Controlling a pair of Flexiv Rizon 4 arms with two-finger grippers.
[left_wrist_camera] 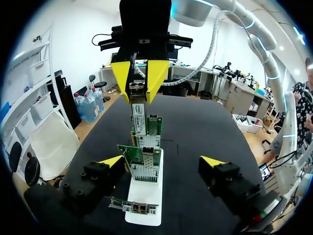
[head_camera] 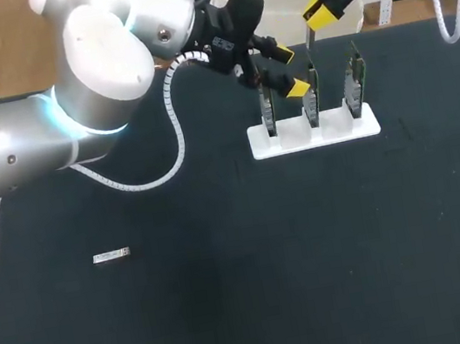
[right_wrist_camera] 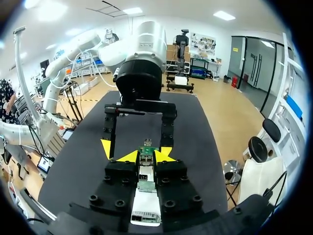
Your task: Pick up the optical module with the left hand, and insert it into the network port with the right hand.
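At the card stand (head_camera: pixel 296 141), left gripper (head_camera: pixel 290 71) spread wide; silver module (head_camera: pixel 111 256) well apart.

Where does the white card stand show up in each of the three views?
Head view: the white stand is right of centre, in the table's far half.
Left wrist view: below, between the left gripper's open fingers.
Right wrist view: directly under the right gripper, which holds the optical module.
Shared landmark: the green network cards standing upright in it.
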